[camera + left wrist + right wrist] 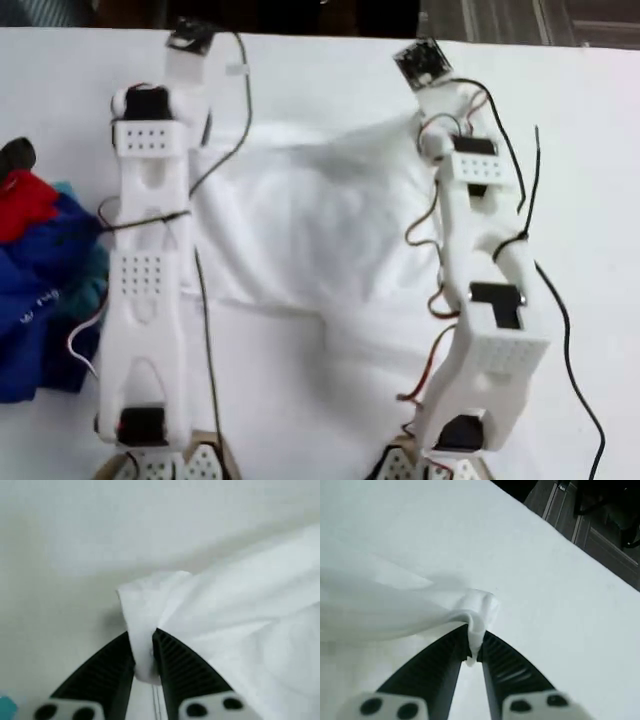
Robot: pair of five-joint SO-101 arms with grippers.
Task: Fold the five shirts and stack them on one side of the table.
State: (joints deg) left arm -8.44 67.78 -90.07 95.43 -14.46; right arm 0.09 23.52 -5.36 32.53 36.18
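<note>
Left wrist view has the left gripper (142, 639) pinched tight on a bunched corner of the white shirt (240, 610). The cloth is squeezed between the two black ribbed fingers (180, 665) and a small crumpled tuft stands just beyond their tips. From that pinch the rest of the shirt runs off to one side of the gripper and lies flat on the white table (60, 555). In the right wrist view the right gripper (474, 639) is likewise clamped on a folded corner of the same white shirt (380, 610). A little knot of fabric pokes out past the fingertips, and the body of the garment trails away from the gripper across the table (530, 560). From the high view the white shirt (310, 220) lies spread between the left arm (150, 270) and the right arm (490, 340). Its far corners sit under the ends of the two arms. A pile of coloured shirts (40, 270), blue, red and teal, sits on the outer side of the left arm, close beside it near the table edge.
</note>
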